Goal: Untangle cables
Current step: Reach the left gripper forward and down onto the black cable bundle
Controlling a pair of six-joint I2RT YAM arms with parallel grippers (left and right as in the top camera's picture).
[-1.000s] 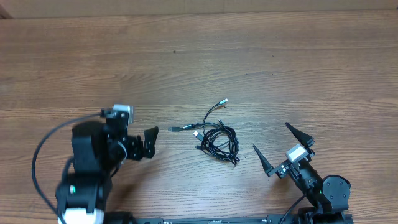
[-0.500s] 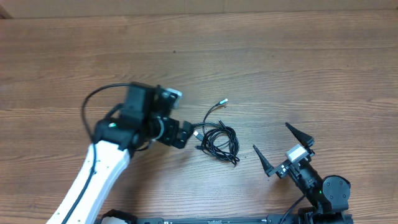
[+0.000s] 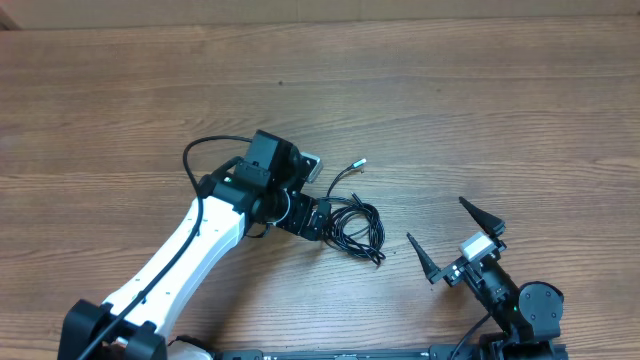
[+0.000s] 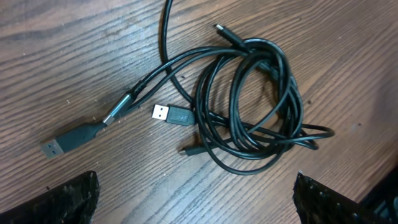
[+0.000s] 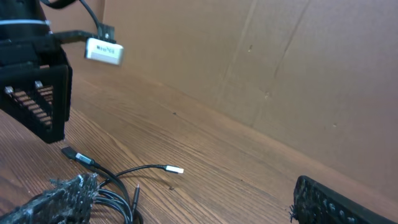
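Now that my left tool (image 3: 316, 218) has swung in from the left edge, it hangs wide open just above the cables (image 3: 352, 226), which are coiled mid-tabletop (image 3: 450, 100) with nothing gripped yet. Near the front right corner, my right tool (image 3: 436, 220) is spread wide too.

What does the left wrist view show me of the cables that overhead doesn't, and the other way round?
Left wrist only: the separate loops of the cables, a silver USB plug lying at the coil's edge, and a dark plug off to the side. Overhead only: the right tool, open and apart from the cables, and a silver-tipped end that the wrist view cuts off. Both: the cables lying on the wooden table, with the left tool open above them.
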